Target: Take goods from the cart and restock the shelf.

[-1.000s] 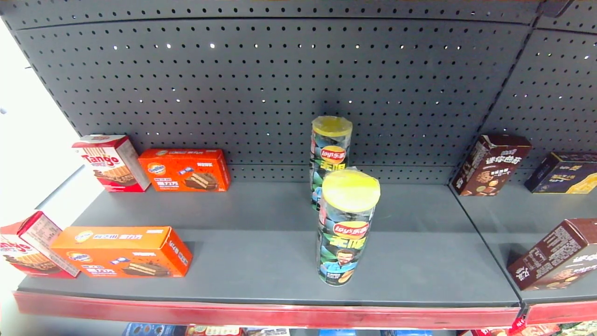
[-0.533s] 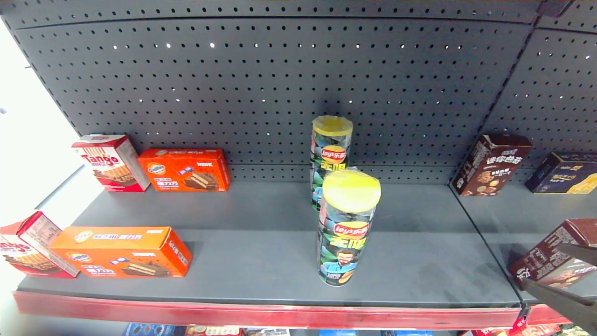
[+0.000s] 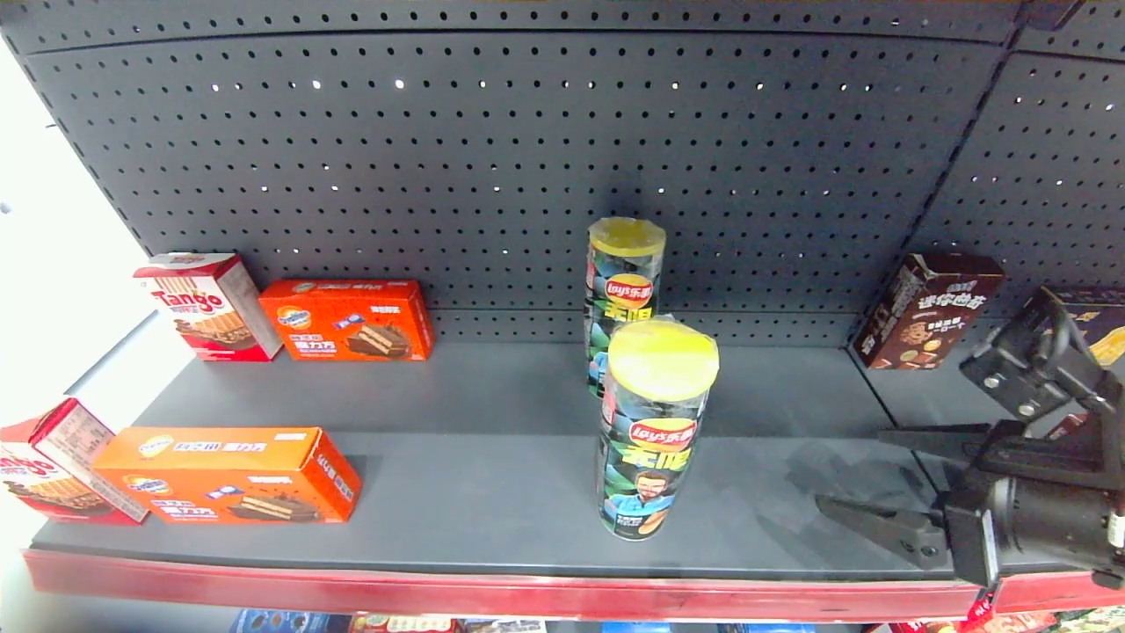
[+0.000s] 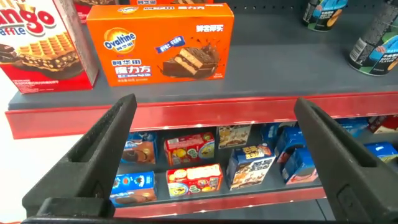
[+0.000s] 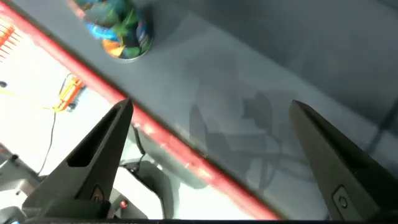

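Head view: a dark grey metal shelf (image 3: pixel 492 475) was seen partly stocked. A tall chip can with a yellow lid (image 3: pixel 651 440) was stood upright near the front edge, a second like can (image 3: pixel 622 281) just behind it. Flat orange cardboard boxes (image 3: pixel 228 475) and red-and-white wafer boxes (image 3: pixel 209 306) were set at the left, brown boxes (image 3: pixel 925 309) at the right. The right gripper (image 3: pixel 852 468) was held over the shelf's right end, well apart from the front can, jaws spread wide, nothing gripped.

Left wrist view: the left gripper (image 4: pixel 216 106) was held before the shelf's red front lip (image 4: pixel 186 111), jaws wide apart, nothing gripped.

Right wrist view: the front can's base was seen beyond the spread jaws.

Judged: some goods placed, much bare shelf left; both claws empty, the right one being moved in toward the front can.
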